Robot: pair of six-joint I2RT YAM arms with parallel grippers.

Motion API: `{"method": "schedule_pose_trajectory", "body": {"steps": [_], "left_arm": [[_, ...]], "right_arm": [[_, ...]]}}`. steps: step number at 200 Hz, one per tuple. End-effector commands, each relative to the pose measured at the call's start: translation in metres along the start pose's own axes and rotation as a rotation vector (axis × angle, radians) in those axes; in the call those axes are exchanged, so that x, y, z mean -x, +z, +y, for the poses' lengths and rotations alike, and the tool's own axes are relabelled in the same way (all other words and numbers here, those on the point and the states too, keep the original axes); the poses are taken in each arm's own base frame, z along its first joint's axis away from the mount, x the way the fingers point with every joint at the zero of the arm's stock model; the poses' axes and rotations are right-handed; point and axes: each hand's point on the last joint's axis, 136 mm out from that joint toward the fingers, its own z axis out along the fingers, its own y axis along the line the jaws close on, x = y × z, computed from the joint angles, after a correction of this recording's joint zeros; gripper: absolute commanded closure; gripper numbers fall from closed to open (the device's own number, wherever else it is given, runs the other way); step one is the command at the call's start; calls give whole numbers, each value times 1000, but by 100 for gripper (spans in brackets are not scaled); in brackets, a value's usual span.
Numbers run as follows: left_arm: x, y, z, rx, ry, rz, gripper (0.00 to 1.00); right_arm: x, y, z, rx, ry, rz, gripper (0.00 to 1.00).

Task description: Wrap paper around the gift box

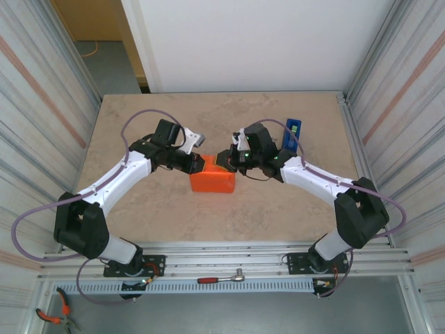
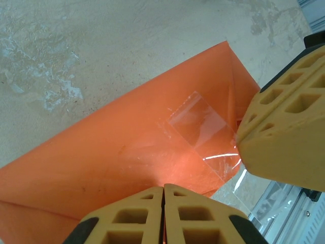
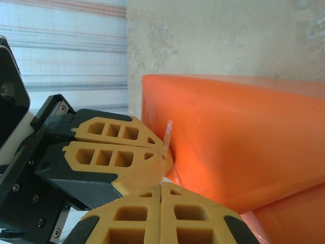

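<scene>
Meeting at paper (image 1: 212, 182) far edge: left hand (image 1: 202, 163), right hand (image 1: 222, 161), both pinched closed; bare table (image 1: 139, 216) around.

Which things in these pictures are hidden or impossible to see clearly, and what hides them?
Gift box: top view, wrapped inside the orange paper; nothing of it can be judged.
Clear tape: left wrist view, its right edge goes behind a yellow finger of the right jaws.
Blue tape dispenser: top view, near end covered by the right arm.
</scene>
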Motion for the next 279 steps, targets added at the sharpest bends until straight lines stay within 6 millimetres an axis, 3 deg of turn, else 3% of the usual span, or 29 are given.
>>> {"method": "schedule_pose_trajectory", "body": {"steps": [1,82,139,203,237,279], "left_arm": [[-41,19,4,5,-39,147,90],[-41,19,4,3,-40,148,89],[-40,18,3,2,-38,144,90],[-37,16,-1,-15,-38,131,90],[-23,8,-9,-44,-37,95,90],[17,-18,-24,-104,-56,-18,90]], "right_arm": [[4,0,10,13,1,-14,100],[2,6,0,-15,-4,3,100],[-4,7,-38,-214,-42,49,100],[-14,6,-64,-404,-127,113,100],[-24,10,-79,-503,-171,147,100],[-31,11,-91,-535,-170,165,100]]}}
